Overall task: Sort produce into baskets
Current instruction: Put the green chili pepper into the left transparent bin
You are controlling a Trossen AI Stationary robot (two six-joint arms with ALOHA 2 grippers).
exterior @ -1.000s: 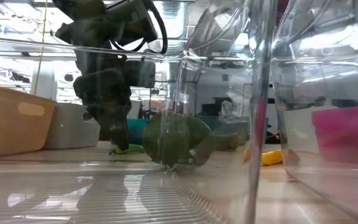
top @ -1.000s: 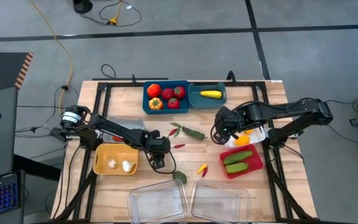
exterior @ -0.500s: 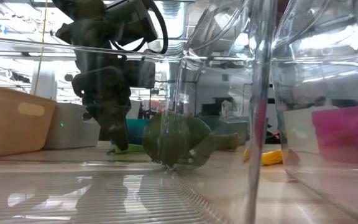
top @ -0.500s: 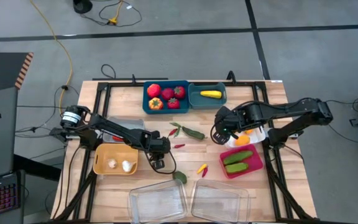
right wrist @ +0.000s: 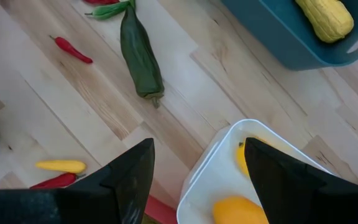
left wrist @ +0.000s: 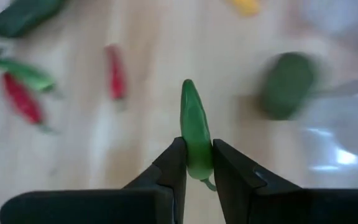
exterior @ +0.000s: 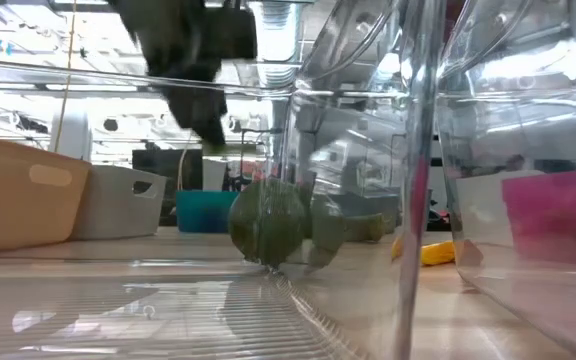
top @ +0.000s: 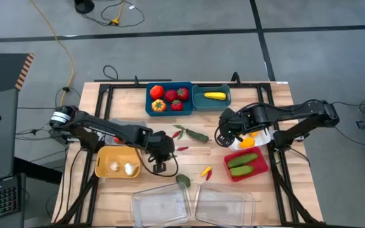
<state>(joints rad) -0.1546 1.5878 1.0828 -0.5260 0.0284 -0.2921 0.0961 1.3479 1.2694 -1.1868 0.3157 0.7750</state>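
Lifted since half a second ago, left end effector (left wrist: pixel 197 163) now clear of the worktop (top: pixel 277 95), clamped on a small green chili (left wrist: pixel 194 130) above the bare wood beside the tan-yellow bin (top: pixel 103 166); dark green round vegetable (top: pixel 183 180) sits near the clear trays (top: pixel 160 206). Right end effector (right wrist: pixel 194 168) hangs spread wide, gripping nothing, over the white bin (right wrist: pixel 210 171) with orange produce; long dark green pepper (right wrist: pixel 140 59) lies nearby.

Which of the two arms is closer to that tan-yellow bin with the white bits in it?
The left. Its tool hangs just beside the tan-yellow bin, while the right tool is across the table by the white bin.
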